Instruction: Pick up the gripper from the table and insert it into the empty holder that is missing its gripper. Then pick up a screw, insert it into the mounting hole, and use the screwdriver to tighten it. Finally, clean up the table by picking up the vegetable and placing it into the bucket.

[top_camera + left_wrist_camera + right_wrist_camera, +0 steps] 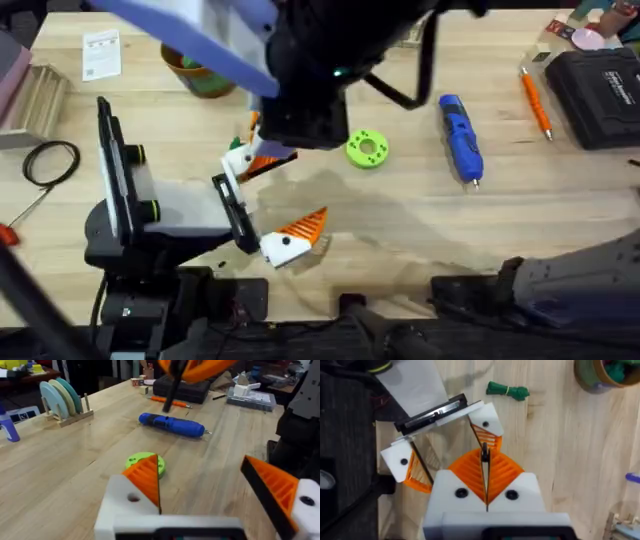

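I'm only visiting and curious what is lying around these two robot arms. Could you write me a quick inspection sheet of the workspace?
Surface: pale wooden table, dry, no spills seen.
Job's things: blue screwdriver lying flat; dark-green vegetable on the wood, outside the bucket.
Clutter: green disc, thin orange tool, black case.
Grippers: left gripper open and empty; right gripper shut on a thin dark rod.
Cables: a black cable loop at the table's left edge.
Surroundings: plate rack on the table.
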Available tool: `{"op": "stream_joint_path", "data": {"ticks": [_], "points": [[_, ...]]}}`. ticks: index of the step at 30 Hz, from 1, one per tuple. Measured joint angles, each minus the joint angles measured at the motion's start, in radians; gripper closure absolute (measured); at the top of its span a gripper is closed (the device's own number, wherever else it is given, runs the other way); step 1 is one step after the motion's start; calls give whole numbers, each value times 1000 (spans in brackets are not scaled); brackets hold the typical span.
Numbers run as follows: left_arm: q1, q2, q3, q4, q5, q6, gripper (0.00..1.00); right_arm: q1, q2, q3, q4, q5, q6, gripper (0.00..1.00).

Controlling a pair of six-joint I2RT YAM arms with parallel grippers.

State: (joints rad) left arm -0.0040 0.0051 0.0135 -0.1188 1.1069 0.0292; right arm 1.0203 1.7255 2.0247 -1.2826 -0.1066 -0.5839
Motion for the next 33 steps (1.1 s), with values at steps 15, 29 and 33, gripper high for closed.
{"op": "stream_joint_path", "data": {"ticks": [15, 29, 33], "points": [[0, 0, 0, 0, 0, 0, 15, 7, 94, 0, 27, -3, -90, 995], [0, 0, 0, 0, 0, 0, 15, 7, 145, 0, 30, -4, -98, 995], [0, 0, 0, 0, 0, 0, 15, 7, 148, 0, 30, -3, -98, 995]]}}
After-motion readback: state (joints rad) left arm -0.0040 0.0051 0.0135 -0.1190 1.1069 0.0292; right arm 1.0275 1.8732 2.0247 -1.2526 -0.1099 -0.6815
